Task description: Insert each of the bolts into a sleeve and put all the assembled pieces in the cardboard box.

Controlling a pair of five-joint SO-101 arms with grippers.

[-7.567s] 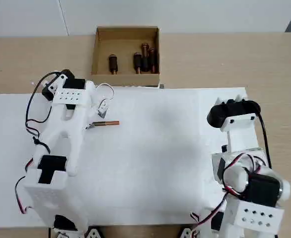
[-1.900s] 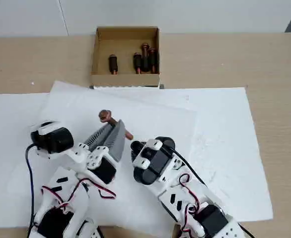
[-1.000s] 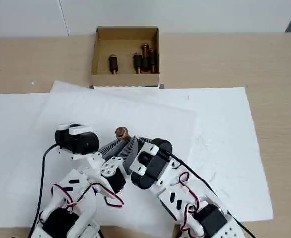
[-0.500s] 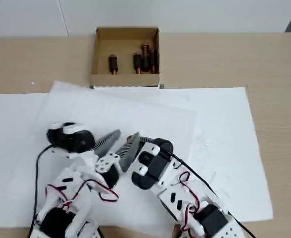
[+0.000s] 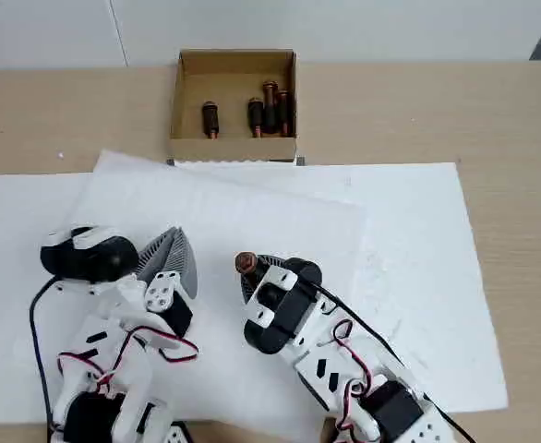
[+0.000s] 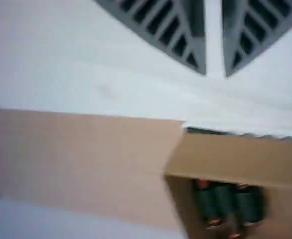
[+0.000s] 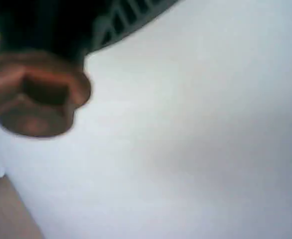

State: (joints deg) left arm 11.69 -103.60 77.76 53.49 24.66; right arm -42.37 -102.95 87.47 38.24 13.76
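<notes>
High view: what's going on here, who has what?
The right gripper holds a bolt over the white paper, head facing up, with its jaws shut on the bolt below the head. The left gripper sits beside it, clear of the bolt, jaws slightly parted with nothing between them. Farther back, the cardboard box already holds several assembled pieces. This bolt is not yet in the box.

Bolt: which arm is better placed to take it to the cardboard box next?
Right. The right gripper is shut on the bolt, head up. The left gripper is open and empty, apart from it. The cardboard box lies ahead across the paper.
</notes>
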